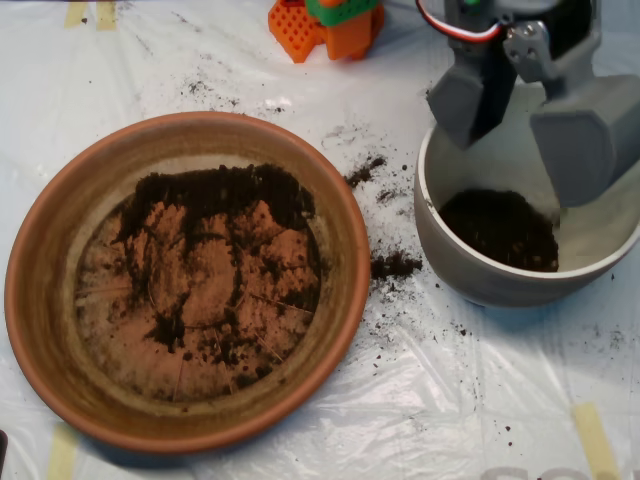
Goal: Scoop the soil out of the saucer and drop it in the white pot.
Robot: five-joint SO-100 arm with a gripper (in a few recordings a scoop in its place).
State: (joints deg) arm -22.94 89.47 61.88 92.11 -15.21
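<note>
Soil [500, 228] lies in white pot [480, 275] beneath parted fingers [585, 140].

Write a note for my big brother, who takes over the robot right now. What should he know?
Pincer: open, its two grey halves spread apart above the white pot, no soil seen between them.
White pot: at the right, with a dark heap of soil inside.
Saucer: at the left, with soil mostly along its upper part and thin smears and crumbs over the rest.
Spilled soil: clumps and crumbs on the plastic sheet between saucer and pot.
Done: some soil is in the pot.
Left: scoop out the rest of the saucer's soil and drop it in the pot.
</note>
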